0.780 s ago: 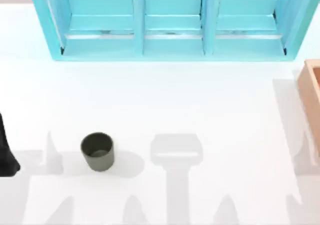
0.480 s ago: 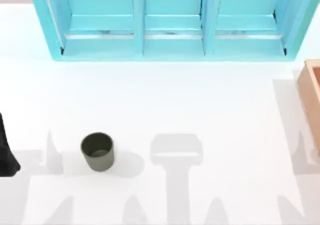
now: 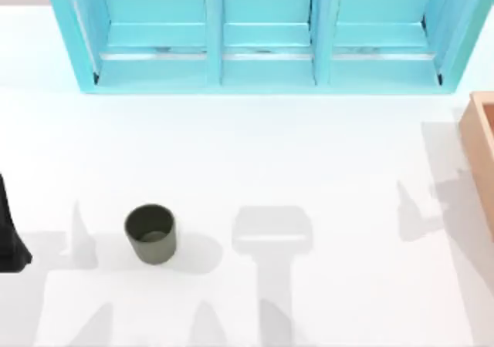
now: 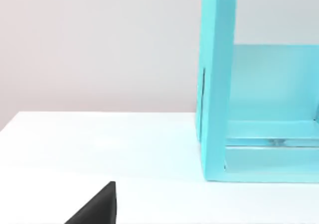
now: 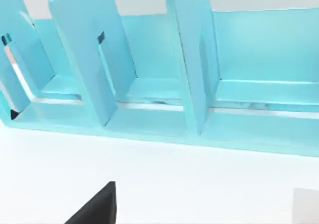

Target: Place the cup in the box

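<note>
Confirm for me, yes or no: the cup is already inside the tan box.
No: in the top view the cup stands upright on the white table toward the left, far from the box at the right edge.

The top view looks straight down on the worktop (image 3: pixel 255 146); both wrist views sit low, facing the cyan shelf unit (image 3: pixel 262 35) (image 4: pixel 259 114) (image 5: pixel 189 84), which all three share.

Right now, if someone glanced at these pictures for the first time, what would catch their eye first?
The big cyan shelf unit with three compartments, spanning the far side of the table, dominates. Next comes the small dark cup, standing upright and alone on the white table toward the near left. The tan box peeks in at the right edge, far from the cup.
</note>
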Tool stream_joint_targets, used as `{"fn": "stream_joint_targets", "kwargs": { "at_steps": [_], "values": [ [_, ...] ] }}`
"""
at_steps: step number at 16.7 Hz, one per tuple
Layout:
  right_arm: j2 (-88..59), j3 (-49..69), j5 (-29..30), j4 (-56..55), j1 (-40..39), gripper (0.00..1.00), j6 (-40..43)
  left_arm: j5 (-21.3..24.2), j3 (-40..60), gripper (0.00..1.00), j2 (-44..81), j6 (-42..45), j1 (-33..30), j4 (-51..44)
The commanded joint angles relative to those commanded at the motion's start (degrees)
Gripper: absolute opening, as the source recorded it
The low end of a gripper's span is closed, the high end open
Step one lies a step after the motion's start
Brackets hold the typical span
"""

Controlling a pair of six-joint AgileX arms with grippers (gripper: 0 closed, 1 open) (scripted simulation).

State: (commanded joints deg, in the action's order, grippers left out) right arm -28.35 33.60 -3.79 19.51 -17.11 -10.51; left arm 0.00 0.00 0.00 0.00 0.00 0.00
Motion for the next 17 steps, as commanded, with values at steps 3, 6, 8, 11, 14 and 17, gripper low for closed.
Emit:
{"fn": "stream_joint_targets", "kwargs": {
  "at_steps": [3, 6, 8, 11, 14, 17],
  "values": [
    [-14.63, 16.75, -0.83, 9.79, -7.58, 1.0, -5.35, 0.0, 0.0, 1.0, 0.0, 0.0, 0.0, 0.0],
    [-30.44, 33.35, -0.91, 20.08, -14.99, 1.0, -11.29, 0.0, 0.0, 1.0, 0.0, 0.0, 0.0, 0.0],
    [-40.96, 43.86, -0.58, 26.82, -19.58, 1.0, -15.33, 0.0, 0.0, 1.0, 0.0, 0.0, 0.0, 0.0],
    [-56.04, 58.92, 0.2, 36.51, -25.88, 1.0, -21.21, 0.0, 0.0, 1.0, 0.0, 0.0, 0.0, 0.0],
    [-70.23, 72.76, 1.28, 45.53, -31.38, 1.0, -26.88, 0.0, 0.0, 1.0, 0.0, 0.0, 0.0, 0.0],
    [-83.35, 84.89, 3.07, 53.37, -35.58, 1.0, -32.46, 0.0, 0.0, 1.0, 0.0, 0.0, 0.0, 0.0]
  ]
}}
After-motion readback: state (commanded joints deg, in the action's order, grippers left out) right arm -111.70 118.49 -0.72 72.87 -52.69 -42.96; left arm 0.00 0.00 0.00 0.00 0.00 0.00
